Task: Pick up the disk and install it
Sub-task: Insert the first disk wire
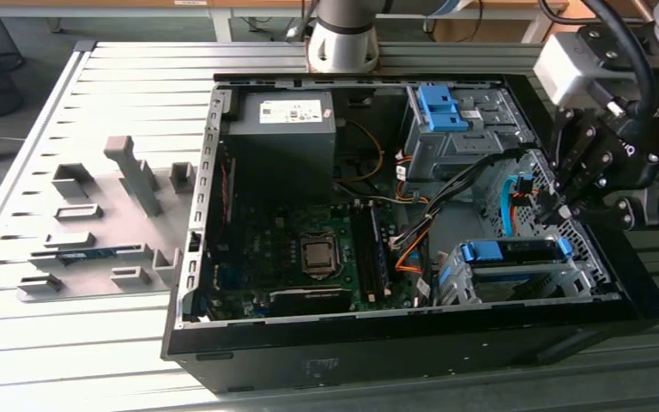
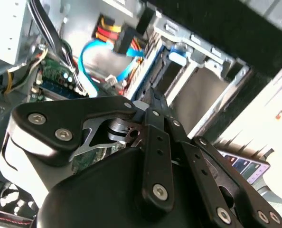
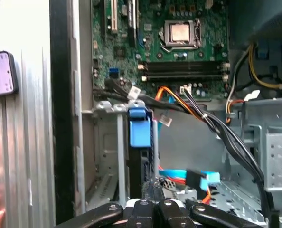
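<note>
The disk (image 1: 510, 257), black with a bright blue bracket, sits in the drive cage (image 1: 582, 257) at the near corner of the open computer case, on the exterior view's right. In the first wrist view its blue bracket end (image 3: 140, 129) stands upright in the cage slot. The second wrist view has the disk's blue edge (image 2: 176, 54) inside the cage. My gripper (image 1: 561, 209) hangs just above and behind the cage with its fingers (image 2: 153, 102) pressed together. Its fingertips (image 3: 155, 186) are close to the disk's edge, and I see nothing between them.
A bare blue bracket (image 1: 438, 107) lies in the far drive bay. The grey power-supply box (image 1: 284, 129), motherboard (image 1: 306, 249) and loose black, orange and blue cables (image 1: 456, 193) lie inside the case. A grey fixture block (image 1: 100, 223) lies on the slatted table at the exterior view's left.
</note>
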Available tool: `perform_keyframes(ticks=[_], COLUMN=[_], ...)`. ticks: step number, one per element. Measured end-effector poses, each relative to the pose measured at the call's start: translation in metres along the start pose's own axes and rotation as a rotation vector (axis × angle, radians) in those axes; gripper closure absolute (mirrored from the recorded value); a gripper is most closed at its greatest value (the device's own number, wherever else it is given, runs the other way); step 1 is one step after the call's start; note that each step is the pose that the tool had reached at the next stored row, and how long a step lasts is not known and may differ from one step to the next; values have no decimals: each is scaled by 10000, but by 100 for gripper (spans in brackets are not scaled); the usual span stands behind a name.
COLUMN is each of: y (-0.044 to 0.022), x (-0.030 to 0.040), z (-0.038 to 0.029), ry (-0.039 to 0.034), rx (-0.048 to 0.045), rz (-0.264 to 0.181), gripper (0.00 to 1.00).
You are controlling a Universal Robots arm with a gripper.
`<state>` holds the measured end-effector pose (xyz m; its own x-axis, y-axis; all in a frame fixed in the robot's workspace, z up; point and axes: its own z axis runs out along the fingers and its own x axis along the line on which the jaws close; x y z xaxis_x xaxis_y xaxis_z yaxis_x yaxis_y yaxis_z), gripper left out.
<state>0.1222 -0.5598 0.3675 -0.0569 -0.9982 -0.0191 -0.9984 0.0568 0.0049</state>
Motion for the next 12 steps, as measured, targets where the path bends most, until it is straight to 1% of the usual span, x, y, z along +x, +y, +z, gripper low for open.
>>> perform_keyframes(ticks=[2,4,8,10,12], y=[-37,-57,-69,-85,-96], x=[-48,-107,-237,-260,-267], z=[7,11,18,18,19], ry=[-1,0,-1,1,3], rx=[-2,-1,-2,-14,-21], rz=[0,0,1,0,0], gripper=[89,89,89,89,89])
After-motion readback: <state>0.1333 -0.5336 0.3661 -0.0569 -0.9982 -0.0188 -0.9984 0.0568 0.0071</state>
